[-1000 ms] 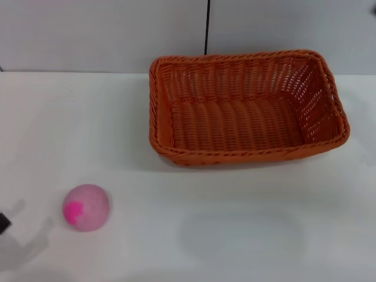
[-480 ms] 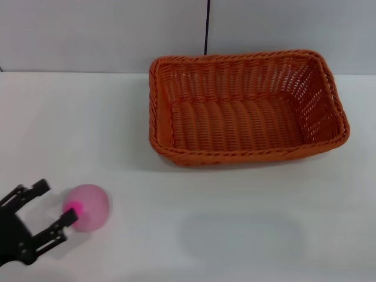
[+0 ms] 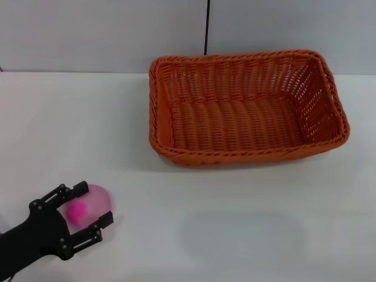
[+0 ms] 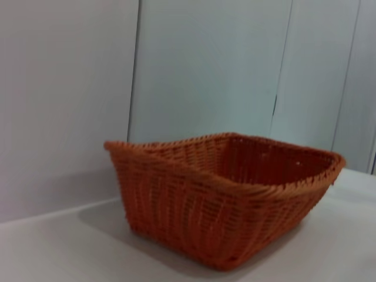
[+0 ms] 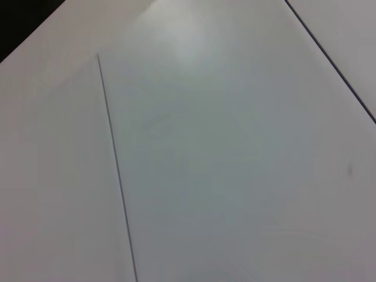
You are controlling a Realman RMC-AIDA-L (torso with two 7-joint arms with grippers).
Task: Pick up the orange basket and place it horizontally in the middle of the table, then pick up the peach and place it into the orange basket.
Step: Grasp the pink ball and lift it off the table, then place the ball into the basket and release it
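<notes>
The left gripper (image 3: pixel 88 208) is straddling the peach (image 3: pixel 94 202) at the table's (image 3: pixel 235 235) near left, fingers spread to take it; the orange basket (image 3: pixel 244 111) is sitting lengthwise toward the far side, awaiting the fruit.

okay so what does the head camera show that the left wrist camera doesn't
Only the head view shows the peach near the front left of the table, and the left gripper, open, with a finger on each side of the peach. It also looks down into the basket, which has nothing in it.

Only the left wrist view shows the basket from the side, with its flared woven wall and one corner nearest the camera.

Both show the orange basket sitting on the white table with the pale wall behind. The right gripper appears in neither.
</notes>
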